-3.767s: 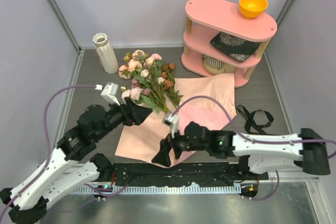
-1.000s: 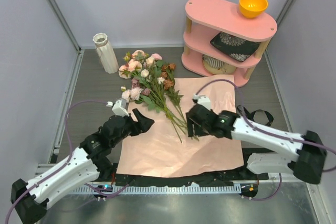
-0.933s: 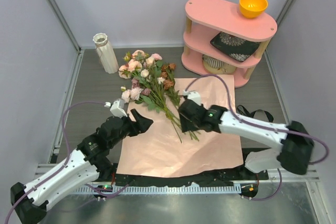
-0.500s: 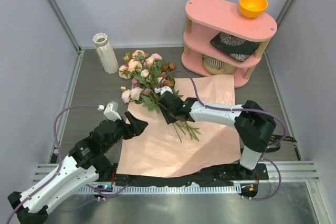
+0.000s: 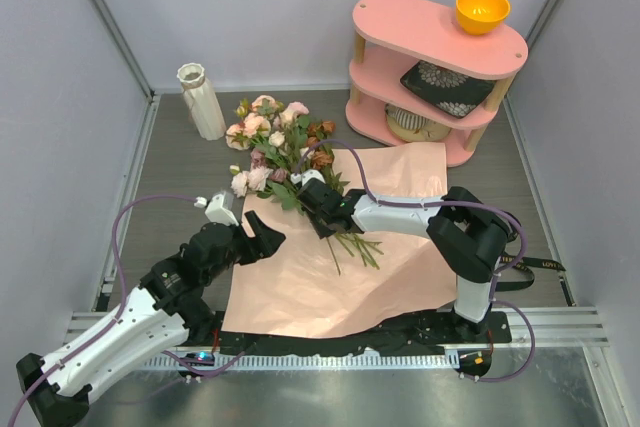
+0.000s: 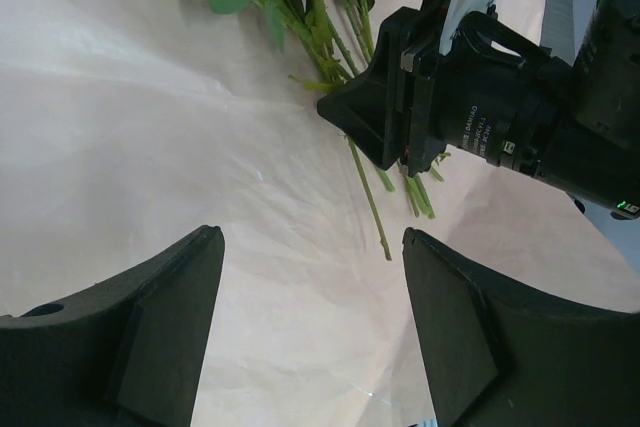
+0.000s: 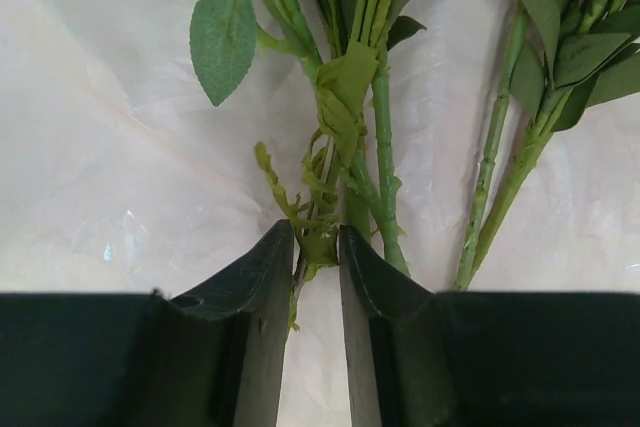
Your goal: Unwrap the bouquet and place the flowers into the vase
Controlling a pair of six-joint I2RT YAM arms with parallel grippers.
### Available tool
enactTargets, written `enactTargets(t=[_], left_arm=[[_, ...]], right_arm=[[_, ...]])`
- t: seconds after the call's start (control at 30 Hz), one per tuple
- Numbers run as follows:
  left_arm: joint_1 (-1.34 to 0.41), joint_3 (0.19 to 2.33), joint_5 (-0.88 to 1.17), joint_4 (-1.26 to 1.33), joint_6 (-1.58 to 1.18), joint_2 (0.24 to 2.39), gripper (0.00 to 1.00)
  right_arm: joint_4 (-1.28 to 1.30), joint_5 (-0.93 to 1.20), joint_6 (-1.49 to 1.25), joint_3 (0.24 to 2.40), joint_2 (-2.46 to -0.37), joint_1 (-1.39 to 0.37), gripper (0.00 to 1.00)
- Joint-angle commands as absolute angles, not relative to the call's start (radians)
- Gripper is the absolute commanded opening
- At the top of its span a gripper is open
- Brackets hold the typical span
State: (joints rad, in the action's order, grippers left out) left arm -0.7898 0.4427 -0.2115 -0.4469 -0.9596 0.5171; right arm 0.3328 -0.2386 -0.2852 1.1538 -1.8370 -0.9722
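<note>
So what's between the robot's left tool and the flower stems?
Only bare pink paper. The left wrist view shows it running from the open left tool up to the flower stems, with nothing lying on it.

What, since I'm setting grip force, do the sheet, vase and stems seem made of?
The sheet looks like thin pink paper: faint sheen, soft creases. The vase looks hard, white, matte, ribbed: ceramic or plastic, unclear. The stems look plastic, likely artificial: moulded nubs, tape-like wrap.
</note>
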Motion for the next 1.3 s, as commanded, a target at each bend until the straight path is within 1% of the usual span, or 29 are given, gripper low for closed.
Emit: enactTargets(t=[0.0,0.03,0.1,0.27,0.43,0.5,0.53,0.6,0.67,0.7,0.73,0.8,0.87,1.03,1.13,1.17,1.27], left_arm=[[-0.79,0.485,-0.213,-0.394,-0.942,0.514,0.77],[-0.79,0.483,-0.213,-0.393,-0.943,0.514,0.77],[-0.79,0.486,-0.213,-0.39,-0.943,0.517,0.77],[-0.788,0.526,-0.204,-0.405,-0.939,0.54,0.78],[-0.788,0.529,-0.164,-0.356,-0.957,0.54,0.87],[-0.79,0.511,-0.146,-0.324,-0.985,0.537,0.91],[-0.79,0.502,-0.143,-0.278,-0.995,0.535,0.92],[-0.788,0.463,-0.123,-0.209,-1.051,0.534,0.95],[-0.784,0.422,-0.094,-0.056,-1.078,0.549,0.96],[-0.776,0.414,-0.062,-0.005,-1.097,0.561,0.95],[-0.772,0.41,-0.04,0.106,-1.098,0.598,0.95],[-0.767,0.42,-0.006,0.207,-1.092,0.647,0.92],[-0.761,0.457,-0.005,0.229,-1.077,0.73,0.92],[-0.7,0.601,0.077,0.141,-1.058,0.926,0.93],[-0.673,0.62,0.142,0.214,-1.081,0.979,0.85],[-0.67,0.623,0.158,0.242,-1.083,1.006,0.8],[-0.672,0.644,0.227,0.304,-1.086,1.044,0.76]], right_arm=[[0.31,-0.272,-0.265,1.161,-1.792,-0.971,0.28],[0.304,-0.261,-0.264,1.157,-1.789,-0.969,0.22],[0.301,-0.255,-0.267,1.157,-1.783,-0.971,0.01],[0.295,-0.261,-0.285,1.148,-1.704,-0.971,0.01],[0.244,-0.262,-0.304,1.066,-1.476,-0.971,0.01],[0.175,-0.258,-0.324,0.971,-1.399,-0.971,0.01],[0.145,-0.233,-0.333,0.93,-1.332,-0.971,0.01],[0.039,-0.19,-0.35,0.804,-1.275,-0.973,0.01],[-0.048,-0.137,-0.371,0.702,-1.198,-0.971,0.01],[-0.07,-0.12,-0.382,0.674,-1.174,-0.971,0.01],[-0.089,-0.1,-0.4,0.649,-1.136,-0.971,0.01],[-0.13,-0.036,-0.411,0.594,-1.1,-0.973,0.01],[-0.144,0.026,-0.414,0.568,-1.06,-0.974,0.01],[-0.144,0.054,-0.403,0.525,-0.985,-0.977,0.01],[-0.126,0.063,-0.394,0.523,-0.976,-0.976,0.01],[-0.117,0.057,-0.385,0.528,-0.98,-0.976,0.01],[-0.084,0.012,-0.367,0.534,-0.988,-0.977,0.01]])
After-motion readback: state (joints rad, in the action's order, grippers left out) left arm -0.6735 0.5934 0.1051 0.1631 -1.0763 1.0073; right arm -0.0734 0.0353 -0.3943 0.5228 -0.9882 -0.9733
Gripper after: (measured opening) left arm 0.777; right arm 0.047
